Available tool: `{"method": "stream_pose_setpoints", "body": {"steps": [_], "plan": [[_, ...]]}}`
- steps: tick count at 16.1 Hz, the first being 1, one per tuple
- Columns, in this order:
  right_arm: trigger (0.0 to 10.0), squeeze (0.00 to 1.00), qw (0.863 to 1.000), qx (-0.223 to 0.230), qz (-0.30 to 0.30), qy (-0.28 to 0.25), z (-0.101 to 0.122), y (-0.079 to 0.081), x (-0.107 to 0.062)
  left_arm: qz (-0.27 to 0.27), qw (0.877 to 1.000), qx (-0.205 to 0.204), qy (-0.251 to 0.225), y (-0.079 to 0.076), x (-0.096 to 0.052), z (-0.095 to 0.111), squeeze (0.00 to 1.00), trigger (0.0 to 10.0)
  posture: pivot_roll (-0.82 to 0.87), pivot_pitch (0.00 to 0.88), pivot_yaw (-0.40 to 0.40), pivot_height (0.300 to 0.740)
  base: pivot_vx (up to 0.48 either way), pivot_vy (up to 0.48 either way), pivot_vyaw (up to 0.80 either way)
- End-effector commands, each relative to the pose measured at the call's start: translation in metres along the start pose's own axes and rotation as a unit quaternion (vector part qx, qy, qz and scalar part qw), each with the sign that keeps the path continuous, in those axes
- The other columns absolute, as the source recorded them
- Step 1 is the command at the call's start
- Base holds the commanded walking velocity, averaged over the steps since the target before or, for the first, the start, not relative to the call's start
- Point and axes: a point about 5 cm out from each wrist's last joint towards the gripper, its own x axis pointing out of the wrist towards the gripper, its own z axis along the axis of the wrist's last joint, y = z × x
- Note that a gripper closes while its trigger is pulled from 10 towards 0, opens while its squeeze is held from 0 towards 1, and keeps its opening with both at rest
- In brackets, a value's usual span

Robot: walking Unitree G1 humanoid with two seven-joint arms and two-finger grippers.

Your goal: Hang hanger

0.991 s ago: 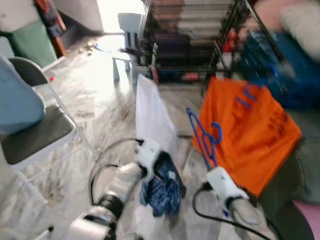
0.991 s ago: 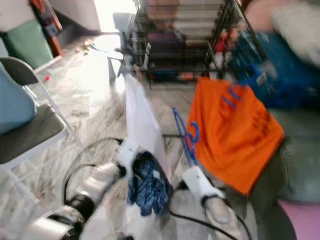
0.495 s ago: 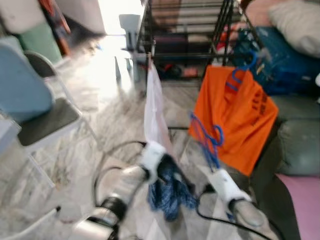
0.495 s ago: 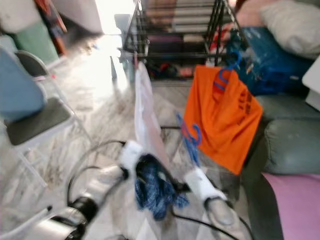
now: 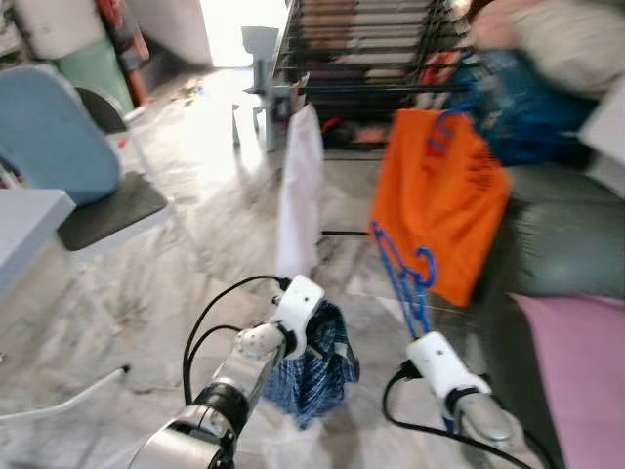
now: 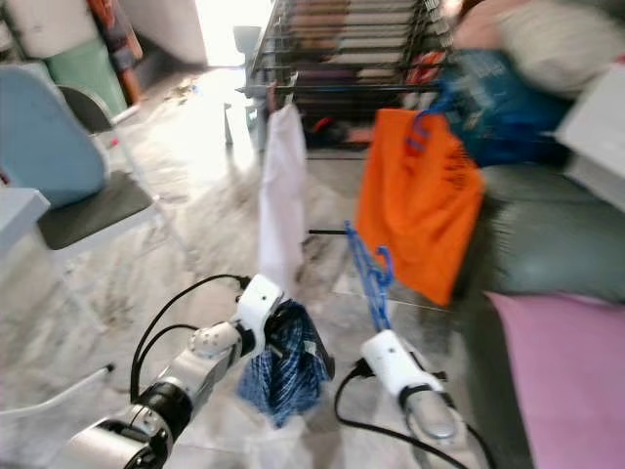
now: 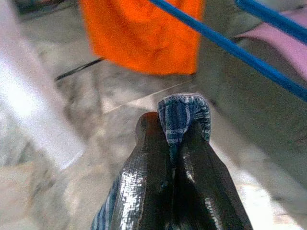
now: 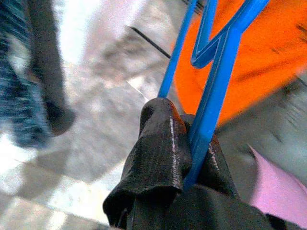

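Carrying step, I judge: right end effector [image 8: 192, 136] clenched on blue hanger [image 5: 398, 272], left end effector [image 7: 175, 139] gripping checked cloth [image 5: 311, 363]. Next I must reach the drying rack [image 5: 361, 49] and hook it on.

Two silver arms with white wrist housings; black looping cables at each wrist. Left gripper [image 7: 175, 143], right gripper [image 8: 184, 143]: long, glossy black fingers.

Orange shirt [image 5: 441, 191]: hangs from the black rack [image 5: 371, 59]
White cloth [image 5: 300, 191]: hangs beside it
Chair [image 5: 93, 186]: left, on marble floor [image 5: 195, 244]
Sofa [image 5: 557, 244]: right
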Motion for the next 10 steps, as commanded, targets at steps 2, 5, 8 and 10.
{"method": "stream_pose_setpoints", "body": {"steps": [2,5,8,10], "plan": [[10.0,0.00,1.000,0.006,0.010,-0.010,0.0047,0.0060,0.0018,0.017,1.000,0.001,-0.005,0.0192,-0.0054,0.0070,0.00,10.0,-0.03,0.000,0.013,0.740,0.000,0.000,0.00],[10.0,0.00,1.000,0.008,0.003,-0.002,0.0033,0.0037,0.0028,0.017,1.000,0.000,-0.005,0.0237,-0.0064,0.0092,0.00,10.0,-0.02,0.000,0.012,0.740,0.000,0.082,0.00],[10.0,0.00,1.000,0.009,0.003,0.001,0.0041,0.0036,0.0045,0.019,1.000,0.001,-0.004,0.0241,-0.0063,0.0088,0.00,10.0,-0.02,0.000,0.012,0.740,0.000,0.449,-0.72],[10.0,0.00,1.000,0.007,0.003,0.001,0.0045,0.0036,0.0052,0.017,1.000,0.002,-0.001,0.0231,-0.0067,0.0064,0.00,10.0,-0.03,0.000,0.011,0.740,0.000,0.450,-0.75]]}}
